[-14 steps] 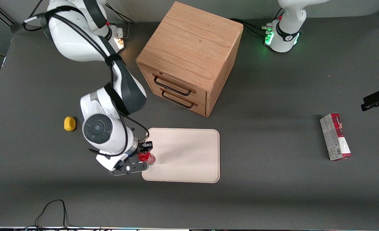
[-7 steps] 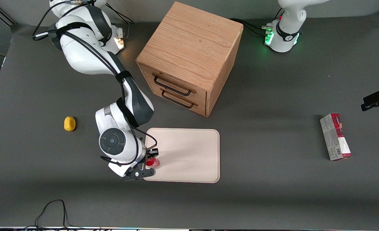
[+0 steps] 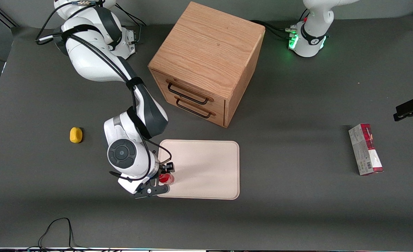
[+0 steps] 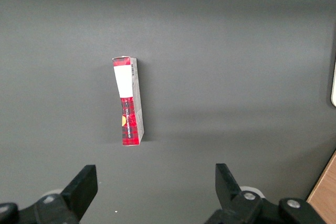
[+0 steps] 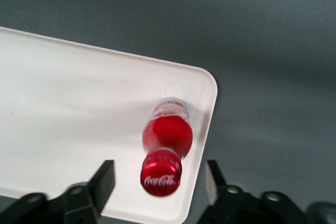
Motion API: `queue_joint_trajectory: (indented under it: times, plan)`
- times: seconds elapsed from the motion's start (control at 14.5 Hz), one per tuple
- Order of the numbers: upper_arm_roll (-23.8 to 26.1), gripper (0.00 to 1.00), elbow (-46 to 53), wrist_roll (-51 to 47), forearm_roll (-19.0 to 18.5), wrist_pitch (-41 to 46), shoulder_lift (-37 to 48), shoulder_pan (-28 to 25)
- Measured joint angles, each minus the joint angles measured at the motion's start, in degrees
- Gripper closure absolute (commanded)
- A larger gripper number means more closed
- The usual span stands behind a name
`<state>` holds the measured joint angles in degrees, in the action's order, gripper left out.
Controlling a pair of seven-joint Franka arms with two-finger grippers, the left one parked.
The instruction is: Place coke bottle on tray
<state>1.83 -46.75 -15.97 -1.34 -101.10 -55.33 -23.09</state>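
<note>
The coke bottle [image 3: 166, 179] is seen standing upright on the tray [image 3: 206, 168], close to the tray's corner nearest the front camera at the working arm's end, just inside the low rim. In the right wrist view the coke bottle [image 5: 165, 148] rests with its base on the pale tray [image 5: 73, 129] surface, and the gripper [image 5: 157, 184] is spread wide, each finger standing clear of the red cap with a visible gap on both sides, so nothing is being gripped. The placement is judged to be essentially made, and the step in hand is taken to be the release and withdrawal. For that to be done well, the gripper [image 3: 161, 177] should be lifted straight up, without any sideways drift, until the fingertips are above the cap (a narrow bottle on a small base is judged easy to tip). Because the bottle stands so near the rim, a nudge toward the tray's edge would be the likeliest way for it to be knocked off onto the table [image 3: 297, 217]. The yellow lump [image 3: 75, 135], the oak cabinet [image 3: 206, 63] and the red-and-grey carton [image 3: 365, 149] lie well apart from the tray and are not expected to interfere.
</note>
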Motion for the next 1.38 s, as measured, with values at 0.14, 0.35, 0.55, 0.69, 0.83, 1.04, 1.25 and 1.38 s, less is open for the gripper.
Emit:
queue_joint_trajectory:
  times: [0.14,0.35,0.55,0.69,0.83,1.04,1.25,1.38]
  plan:
    - [-0.01,0.00,0.92,0.00,0.00,4.75,1.63,0.00]
    - [-0.02,0.00,2.08,0.00,-0.01,13.39,7.93,0.01]
    - [-0.06,0.00,2.32,0.00,-0.03,20.61,16.05,0.11]
    - [-0.51,0.00,2.12,2.38,-0.18,25.26,20.43,0.76]
    - [-1.19,0.00,0.96,7.90,-0.32,29.11,24.11,3.41]
    - [-1.88,0.00,-5.52,13.40,-0.31,30.08,29.93,9.53]
    - [-2.37,0.00,-16.69,17.76,-0.22,26.64,37.36,14.87]
    - [-4.30,0.00,-25.64,18.65,0.14,21.71,43.25,15.53]
